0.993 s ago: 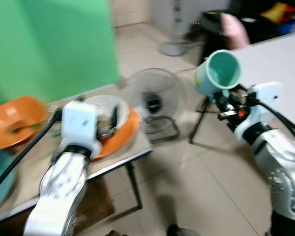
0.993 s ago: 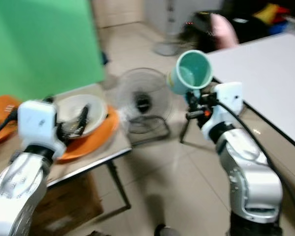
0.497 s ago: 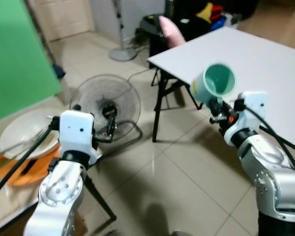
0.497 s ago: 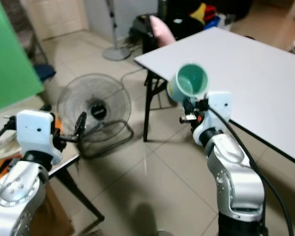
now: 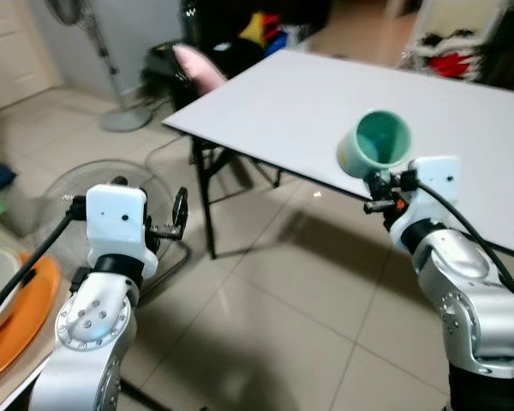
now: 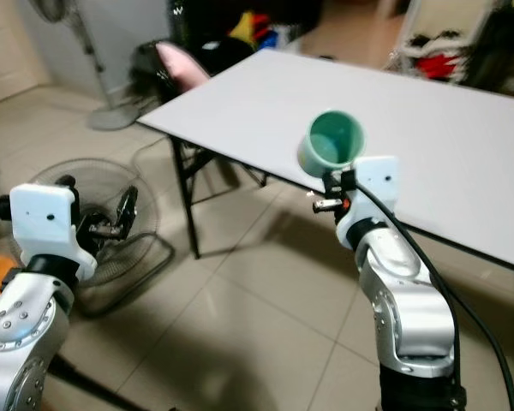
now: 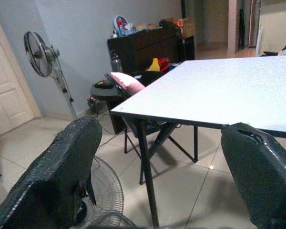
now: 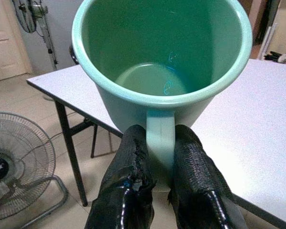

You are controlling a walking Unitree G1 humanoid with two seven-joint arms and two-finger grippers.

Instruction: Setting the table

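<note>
I am holding one mint-green plastic mug (image 8: 162,62) in my right hand (image 8: 160,167), whose two black fingers (image 8: 128,176) are pinching the mug's handle from either side. The mug is tipped so its open mouth is facing back toward my head camera, and it is hanging in the air at the near edge of the large white rectangular tabletop (image 5: 343,111), not resting on it. The inside of the mug is looking empty, and some faint raised marks on its inner wall are too small to read.

My left hand (image 5: 178,218) is reaching forward on the left with its fingers (image 7: 62,171) standing wide apart and holding nothing.

I am counting two fans: one round wire-guard floor fan (image 8: 19,162) lying low on the tiled floor (image 5: 265,325) near the left hand, with a hub label I can only partly read, ending in what looks like "UX", and one tall pedestal fan (image 7: 38,47) standing far left by the wall. A pink cushion (image 5: 197,64) is sitting on a dark chair at the table's far left corner. One orange plate (image 5: 17,317) is showing at the near left edge.
</note>
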